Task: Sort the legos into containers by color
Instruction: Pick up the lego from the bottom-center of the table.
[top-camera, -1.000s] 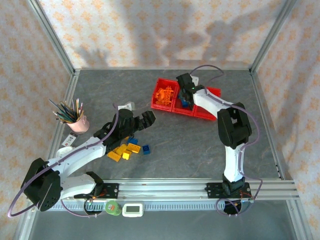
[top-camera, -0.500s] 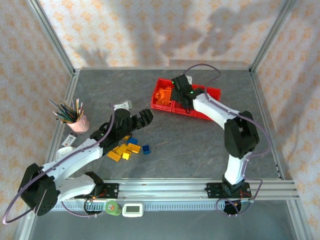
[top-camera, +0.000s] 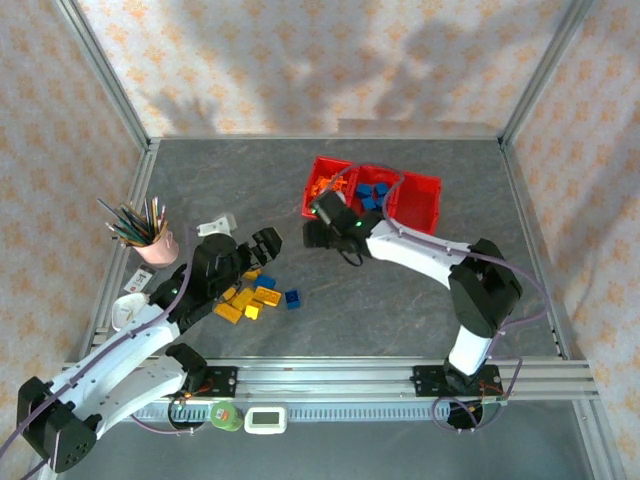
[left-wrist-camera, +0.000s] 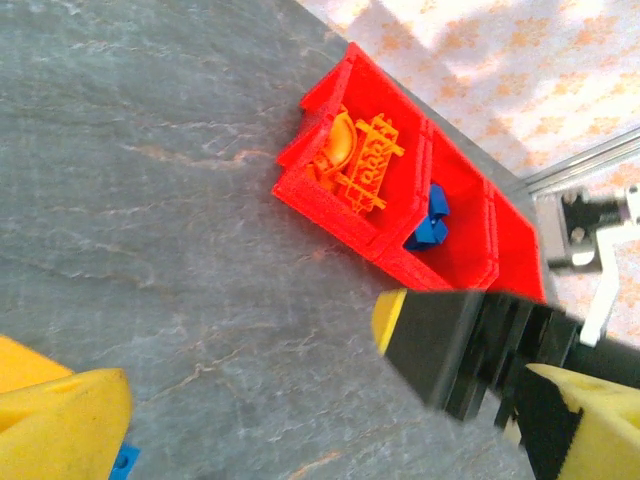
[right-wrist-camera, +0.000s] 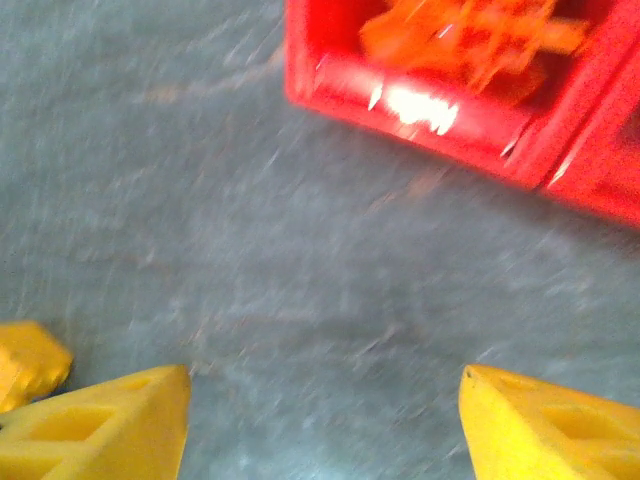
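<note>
Yellow-padded, your right gripper (right-wrist-camera: 322, 388) gapes wide, empty; bring it over the blue lego (top-camera: 291, 298) beyond its fingertips, clear of the left gripper (top-camera: 264, 246)

Pink cup (top-camera: 157, 248) standing at the left of the grey counter (top-camera: 400, 300), coloured pencils (top-camera: 133, 220) fanning out of it, small white piece (top-camera: 217, 226) lying just in front of it, white dish (top-camera: 128, 312) sitting near the left edge, green roll (top-camera: 225, 415) and white gadget (top-camera: 266, 420) resting below the front rail (top-camera: 350, 378).
</note>
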